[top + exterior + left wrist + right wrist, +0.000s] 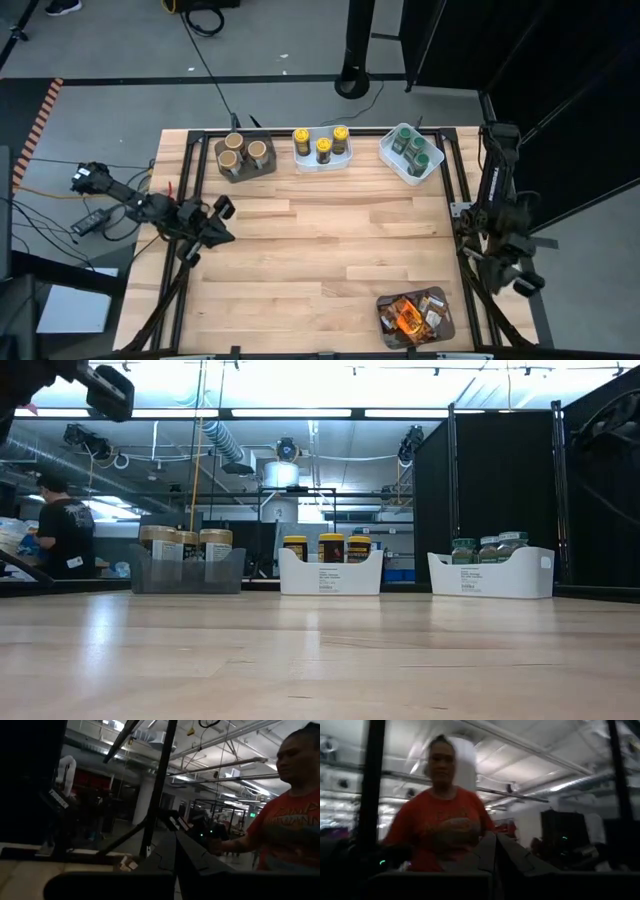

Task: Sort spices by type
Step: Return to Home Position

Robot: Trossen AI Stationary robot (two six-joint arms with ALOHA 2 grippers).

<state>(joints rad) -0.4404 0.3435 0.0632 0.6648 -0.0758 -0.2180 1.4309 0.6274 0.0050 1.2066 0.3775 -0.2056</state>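
Left pincer (175,851) sits at the worktop's (320,250) left edge and right pincer (495,849) at the right edge, both w/ fingers together. Far side: 3 tan-lid jars (234,141) in a dark bin (245,177), 3 yellow-lid jars (323,147) in a white tray (322,166), 3 green-lid jars (416,147) in the 2nd tray (385,152). Orange + brown packets (408,318) are piled in the near-right bin (382,322), can't count em. Red-shirted person (440,835) stands beyond.
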